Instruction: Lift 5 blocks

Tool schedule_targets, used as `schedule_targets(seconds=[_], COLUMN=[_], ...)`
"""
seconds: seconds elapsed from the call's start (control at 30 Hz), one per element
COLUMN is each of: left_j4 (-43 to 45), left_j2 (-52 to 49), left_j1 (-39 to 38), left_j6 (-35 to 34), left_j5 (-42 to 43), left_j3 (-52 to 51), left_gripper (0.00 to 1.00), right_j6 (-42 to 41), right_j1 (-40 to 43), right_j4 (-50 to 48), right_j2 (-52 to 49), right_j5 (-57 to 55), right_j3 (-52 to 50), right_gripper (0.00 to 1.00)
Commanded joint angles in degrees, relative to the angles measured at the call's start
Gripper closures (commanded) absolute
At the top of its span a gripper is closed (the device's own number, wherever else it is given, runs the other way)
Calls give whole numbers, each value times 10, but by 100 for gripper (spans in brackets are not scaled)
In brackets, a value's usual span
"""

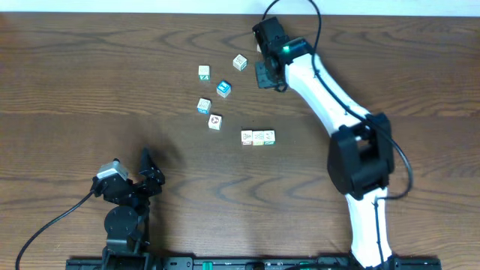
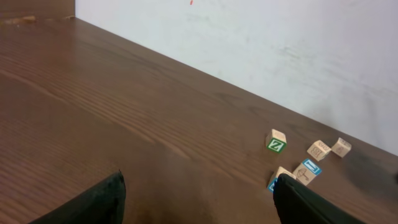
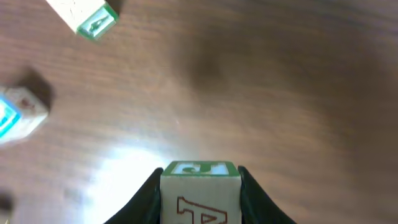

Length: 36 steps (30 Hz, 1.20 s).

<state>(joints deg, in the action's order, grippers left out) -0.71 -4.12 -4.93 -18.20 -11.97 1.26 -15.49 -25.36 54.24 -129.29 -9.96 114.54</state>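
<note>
My right gripper (image 3: 200, 177) is shut on a cream block (image 3: 200, 196) with a green-edged top face and a red letter on its side; both fingers press its flanks. From overhead that gripper (image 1: 267, 73) hides the block. More blocks lie left of it: a green one (image 1: 204, 72), a yellow-green one (image 1: 239, 62), a red-ring one (image 1: 215, 121) and a row of three (image 1: 258, 137). My left gripper (image 1: 148, 169) stands open and empty near the front left, far from them; its wrist view shows wide-set fingers (image 2: 93, 202).
A blue-topped cube (image 1: 223, 88) and a teal-edged cube (image 1: 204, 106) sit among the blocks. The right arm (image 1: 330, 105) reaches in from the front right across the table. A white wall (image 2: 280, 50) borders the far edge of the brown table (image 1: 90, 82).
</note>
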Motion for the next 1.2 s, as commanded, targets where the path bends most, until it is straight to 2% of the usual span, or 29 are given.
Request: schedule_targets(seconds=[0.0, 0.13, 0.33, 0.43, 0.53, 0.6, 0.67, 0.8, 0.9, 0.97, 1.17], left_j4=[-19, -19, -21, -20, -18, -18, -19, -18, -19, -20, -21], left_j2=[-1, -1, -1, -1, -1, -1, -1, -1, -1, -1, -1], left_j1=[3, 3, 3, 3, 3, 3, 3, 3, 3, 3, 3], left_j6=[0, 0, 0, -1, -1, -1, -1, -1, -1, -1, -1], left_j5=[-16, -16, -16, -16, -16, -16, -16, -16, -16, -16, -16], left_j3=[-10, -10, -10, -10, -10, -10, -10, -10, -10, -10, -10], left_gripper=[24, 23, 23, 23, 23, 23, 24, 23, 24, 23, 23], right_j6=[-8, -26, -82, -143, -210, -256, -269, -268, -263, -241, -186], right_j1=[-1, -1, -2, -9, -29, -49, -63, -73, -72, -71, -35], right_j4=[61, 151, 286, 334, 320, 283, 213, -4, -149, -226, -334], right_j2=[127, 232, 391, 486, 590, 657, 705, 746, 704, 651, 479], right_j5=[-61, -123, -146, -155, -155, -140, -108, -49, -40, -37, -11], right_j3=[8, 7, -31, -127, -270, -376, -466, -643, -721, -739, -710], right_gripper=[99, 99, 99, 99, 99, 99, 99, 96, 95, 95, 99])
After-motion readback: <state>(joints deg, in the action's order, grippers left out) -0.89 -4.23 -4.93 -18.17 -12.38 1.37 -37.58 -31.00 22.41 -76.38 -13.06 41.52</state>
